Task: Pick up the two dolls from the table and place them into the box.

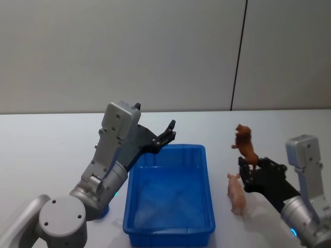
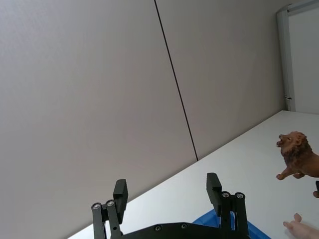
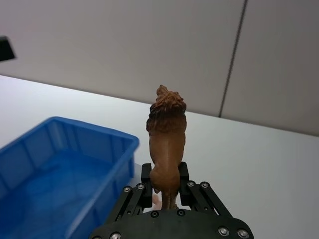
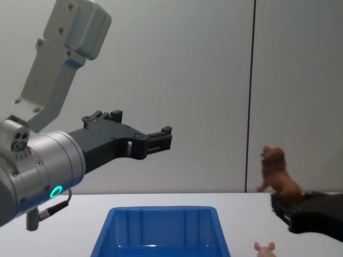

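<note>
My right gripper is shut on the hindquarters of the reddish-brown lion doll, holding it upright above the white table, to the right of the blue box. The lion stands between the fingers in the right wrist view, and the lion hangs clear of the table in the chest view. The pale pink pig doll lies on the table beside the box's right wall, under the right gripper. My left gripper hovers open above the box's far left corner, holding nothing.
The box is empty inside. A grey wall with a dark vertical seam rises behind the table's far edge. Bare tabletop stretches to the left of the box and behind it.
</note>
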